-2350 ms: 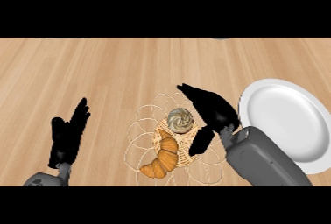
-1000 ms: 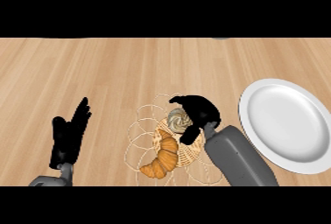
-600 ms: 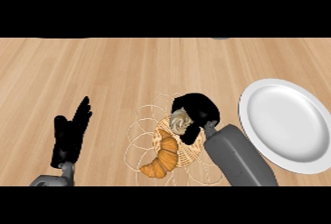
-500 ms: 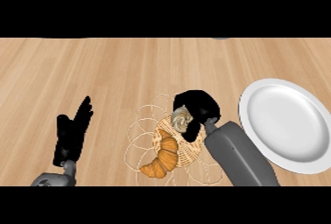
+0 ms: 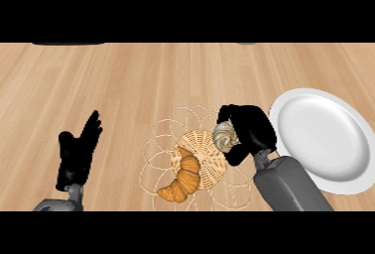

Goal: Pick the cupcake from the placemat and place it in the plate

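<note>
— Half done, would you say?

— Roughly, by my judgement; the cupcake (image 5: 225, 134) is enclosed by the right hand (image 5: 247, 130), whose fingers curl round it, at the right edge of the woven placemat (image 5: 201, 158); whether it is lifted clear of the mat, I cannot tell.

— And what remains?

— The carry and the release; the white plate (image 5: 322, 139) lies just beside that hand, to its right, with nothing on it.

— Anything else nearby?

— One croissant (image 5: 183, 179) lies on the placemat, apart from the cupcake; the left hand (image 5: 79, 151) rests at the lower left of the wooden counter (image 5: 110, 79), fingers straight, holding nothing.
</note>
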Controlling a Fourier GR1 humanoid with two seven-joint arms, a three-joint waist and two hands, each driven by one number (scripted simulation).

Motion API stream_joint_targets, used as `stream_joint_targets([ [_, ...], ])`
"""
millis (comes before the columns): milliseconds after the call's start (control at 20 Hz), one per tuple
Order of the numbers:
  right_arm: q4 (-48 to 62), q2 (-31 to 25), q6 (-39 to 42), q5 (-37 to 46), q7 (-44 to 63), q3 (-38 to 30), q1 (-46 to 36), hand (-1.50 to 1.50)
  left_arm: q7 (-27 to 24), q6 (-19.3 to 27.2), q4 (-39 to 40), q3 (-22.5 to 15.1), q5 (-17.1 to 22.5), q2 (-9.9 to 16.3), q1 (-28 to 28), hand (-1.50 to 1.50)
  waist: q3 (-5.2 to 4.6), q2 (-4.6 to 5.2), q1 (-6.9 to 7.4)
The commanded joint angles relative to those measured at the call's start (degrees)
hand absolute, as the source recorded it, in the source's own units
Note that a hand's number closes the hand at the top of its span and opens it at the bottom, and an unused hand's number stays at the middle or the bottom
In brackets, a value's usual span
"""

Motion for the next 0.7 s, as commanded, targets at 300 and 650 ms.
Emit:
stream_joint_targets([
  [300,-29.79,-5.59,-4.05,2.91,3.12,-2.96,13.51,1.50,0.63,-1.84,-1.90,1.99,1.05,1.20,1.87,0.00,0.01,-0.24,-0.54],
  [650,-37.49,-6.31,0.91,3.34,11.64,-13.31,8.53,1.50,-0.23,-1.47,-1.00,1.06,-0.68,-0.56,0.74,0.00,-0.01,0.15,0.42],
])
